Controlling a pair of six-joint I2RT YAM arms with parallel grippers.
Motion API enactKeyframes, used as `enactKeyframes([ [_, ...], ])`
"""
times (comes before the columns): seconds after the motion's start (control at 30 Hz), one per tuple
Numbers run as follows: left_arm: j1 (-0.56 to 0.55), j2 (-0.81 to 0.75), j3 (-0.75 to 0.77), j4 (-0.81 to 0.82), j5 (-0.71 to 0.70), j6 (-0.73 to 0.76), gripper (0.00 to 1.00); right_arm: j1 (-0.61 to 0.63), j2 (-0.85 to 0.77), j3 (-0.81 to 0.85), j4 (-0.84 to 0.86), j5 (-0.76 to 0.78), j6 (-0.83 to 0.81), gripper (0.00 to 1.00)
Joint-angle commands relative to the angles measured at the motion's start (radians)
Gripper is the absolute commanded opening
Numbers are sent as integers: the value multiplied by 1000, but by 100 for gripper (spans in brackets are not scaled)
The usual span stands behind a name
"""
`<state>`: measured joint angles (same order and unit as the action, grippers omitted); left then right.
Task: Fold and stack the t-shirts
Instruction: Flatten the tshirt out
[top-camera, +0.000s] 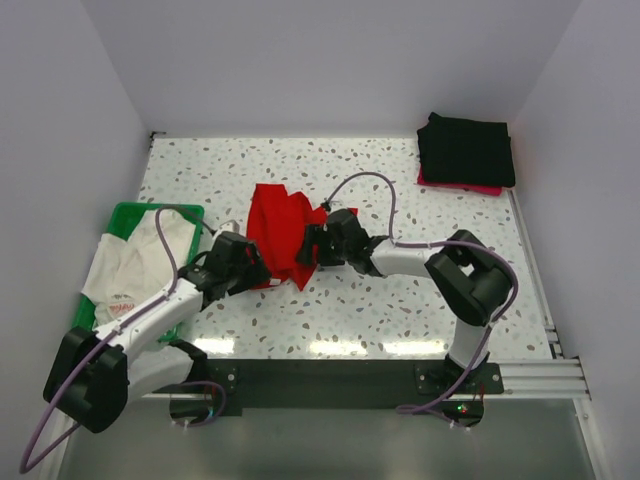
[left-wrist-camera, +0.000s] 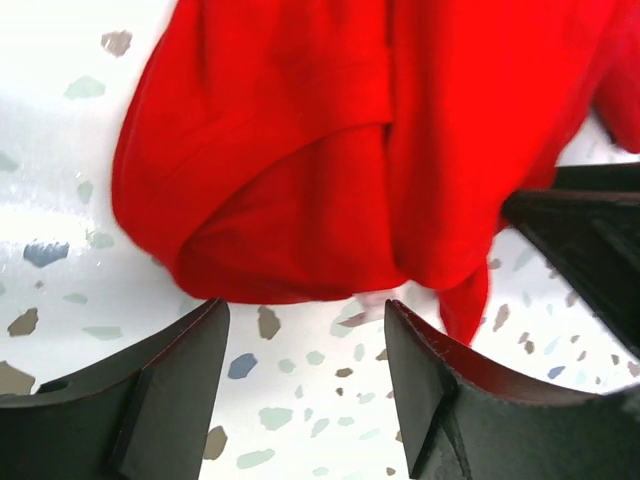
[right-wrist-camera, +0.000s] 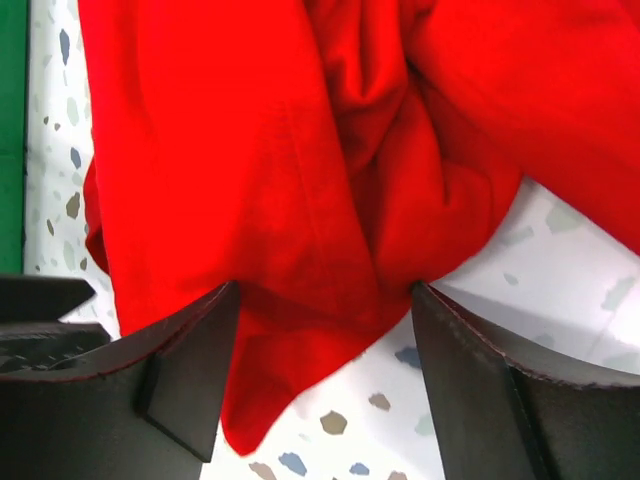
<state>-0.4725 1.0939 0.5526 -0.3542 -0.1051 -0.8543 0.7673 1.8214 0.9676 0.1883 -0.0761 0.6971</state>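
Observation:
A crumpled bright red t-shirt (top-camera: 280, 232) lies on the speckled table between both arms. My left gripper (top-camera: 256, 266) sits at its near left edge. In the left wrist view the left gripper (left-wrist-camera: 305, 312) is open, with bare table between its fingers and the red t-shirt (left-wrist-camera: 330, 150) just beyond the tips. My right gripper (top-camera: 311, 246) is at the shirt's right side. In the right wrist view the right gripper (right-wrist-camera: 325, 295) is open, and a fold of the red t-shirt (right-wrist-camera: 290, 200) lies between its fingertips. Black folded t-shirts (top-camera: 466, 148) are stacked at the back right. A white t-shirt (top-camera: 135, 265) lies in the basket.
A green plastic basket (top-camera: 152, 212) stands at the table's left edge beside my left arm. A pink cloth edge (top-camera: 470, 187) shows under the black stack. The two grippers are close together, and the right gripper's fingers (left-wrist-camera: 590, 240) show in the left wrist view.

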Motion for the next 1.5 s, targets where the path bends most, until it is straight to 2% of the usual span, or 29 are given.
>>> enactKeyframes([
  [0.0, 3, -19, -37, 37, -30, -52, 69, 7, 18, 54, 82, 36, 19, 72],
  [0.03, 3, -16, -43, 47, -30, -54, 70, 9, 19, 56, 83, 36, 22, 70],
  [0.13, 3, 21, -56, 95, -38, -55, 73, 9, 10, 62, 79, 45, 27, 56],
  [0.17, 3, 50, -53, 104, -42, -51, 73, 9, 4, 62, 70, 50, 28, 47],
  [0.2, 5, 66, -51, 113, -47, -52, 73, 7, -4, 60, 65, 56, 27, 42],
  [0.23, 6, 81, -48, 132, -54, -52, 73, 7, -20, 62, 48, 71, 25, 32],
  [0.3, 15, 124, -37, 149, -82, -52, 73, 7, -34, 69, 22, 73, 9, 21],
  [0.37, 24, 161, -14, 181, -93, -49, 70, 7, -56, 94, -42, 96, -5, 8],
  [0.43, 37, 181, 6, 202, -97, -46, 60, 6, -76, 111, -79, 122, -24, 0],
  [0.47, 43, 198, 32, 202, -103, -37, 53, 4, -98, 117, -120, 152, -34, 0],
  [0.5, 49, 202, 47, 196, -110, -32, 37, 3, -112, 120, -139, 165, -53, 0],
  [0.53, 52, 202, 62, 173, -116, -29, 29, 0, -125, 126, -179, 180, -60, 0],
  [0.6, 66, 193, 107, 147, -142, -8, 17, -17, -172, 128, -220, 205, -83, 0],
  [0.63, 72, 184, 118, 120, -149, 1, 7, -26, -192, 122, -234, 211, -91, 0],
  [0.67, 80, 164, 139, 107, -162, 17, 3, -49, -209, 118, -259, 219, -97, 0],
  [0.7, 107, 153, 148, 95, -163, 26, 0, -63, -246, 115, -274, 225, -110, 0],
  [0.87, 198, 78, 194, 35, -166, 92, 0, -175, -344, 109, -361, 223, -152, 0],
  [0.97, 206, 72, 211, 23, -130, 113, 0, -201, -387, 143, -437, 275, -194, 0],
  [1.0, 206, 73, 210, 26, -102, 115, 2, -204, -398, 148, -446, 289, -212, 0],
  [1.07, 206, 92, 193, 58, -9, 126, 20, -207, -428, 160, -470, 324, -223, 0],
  [1.1, 206, 103, 167, 98, 66, 138, 56, -209, -444, 167, -480, 338, -238, 0],
  [1.13, 206, 107, 156, 110, 67, 136, 56, -209, -444, 174, -486, 338, -238, 0],
  [1.2, 201, 115, 129, 138, 123, 132, 72, -209, -451, 192, -497, 354, -249, 0],
  [1.37, 181, 126, 38, 178, 163, 104, 84, -212, -439, 241, -521, 369, -269, 0],
  [1.47, 176, 178, 20, 219, 177, 97, 84, -215, -426, 278, -535, 363, -277, 0],
])
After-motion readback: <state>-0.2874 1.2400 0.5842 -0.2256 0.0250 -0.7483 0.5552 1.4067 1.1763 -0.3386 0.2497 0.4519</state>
